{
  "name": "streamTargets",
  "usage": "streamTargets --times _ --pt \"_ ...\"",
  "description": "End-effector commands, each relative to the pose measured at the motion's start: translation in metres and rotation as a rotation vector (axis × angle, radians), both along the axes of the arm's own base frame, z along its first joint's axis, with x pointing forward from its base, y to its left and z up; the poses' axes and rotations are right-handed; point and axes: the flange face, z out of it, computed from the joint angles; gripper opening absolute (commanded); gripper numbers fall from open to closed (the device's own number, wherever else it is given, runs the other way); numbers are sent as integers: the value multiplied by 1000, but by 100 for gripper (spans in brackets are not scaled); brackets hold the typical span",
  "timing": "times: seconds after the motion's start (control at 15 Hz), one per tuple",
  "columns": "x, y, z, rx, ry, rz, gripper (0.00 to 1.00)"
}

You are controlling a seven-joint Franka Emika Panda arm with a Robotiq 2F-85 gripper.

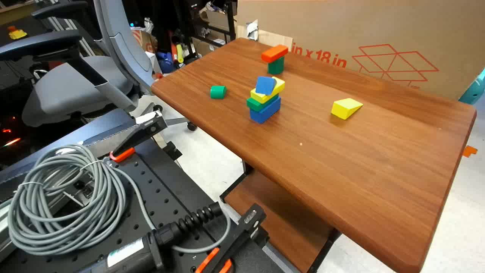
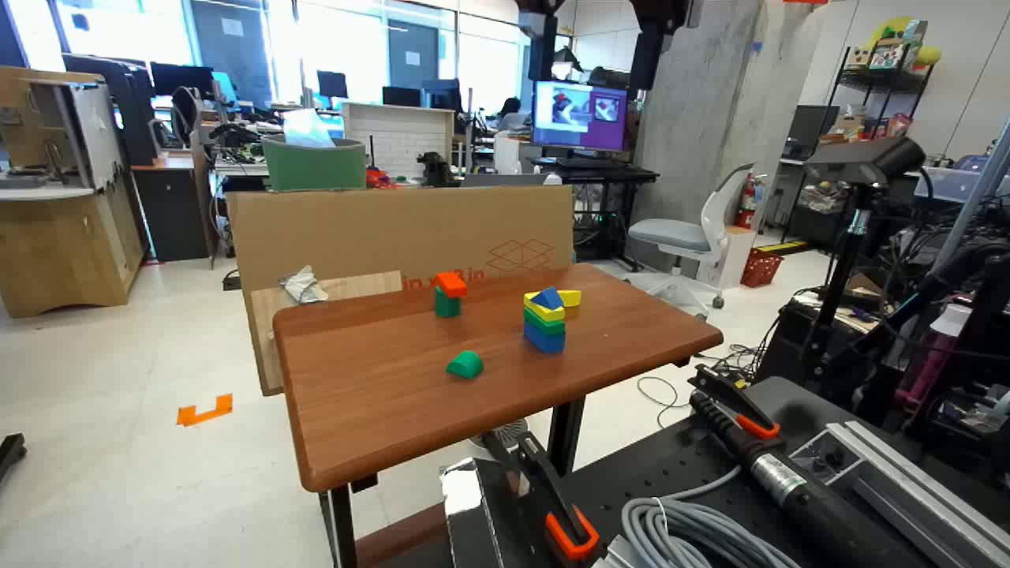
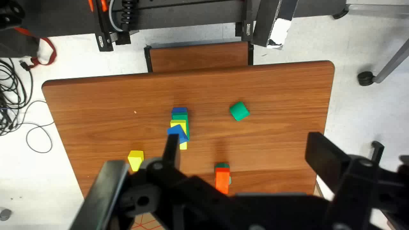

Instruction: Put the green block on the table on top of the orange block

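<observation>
The green block rests alone on the table, just below centre in an exterior view, set in from the edges with bare wood all round; its curved top shows there, a squarish outline in the wrist view. The orange block, upper centre near the table's edge in an exterior view, lies across another green piece, itself mostly hidden in the wrist view. In both exterior views a stack of coloured pieces stands right of the green block. The end effector, jaws parted wide and empty, fills the lower wrist view; its fingers hang from an exterior view's top edge, well apart from the table.
</observation>
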Motion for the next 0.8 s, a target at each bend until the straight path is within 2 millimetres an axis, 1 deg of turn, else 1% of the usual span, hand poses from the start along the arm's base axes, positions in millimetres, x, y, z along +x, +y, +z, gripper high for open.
streamTargets --times 0.0,0.67,0.73 --pt "0 0 1 0 1 0 100" --pt "0 0 1 0 1 0 100" --pt "3 1 -4 -5 -1 6 100"
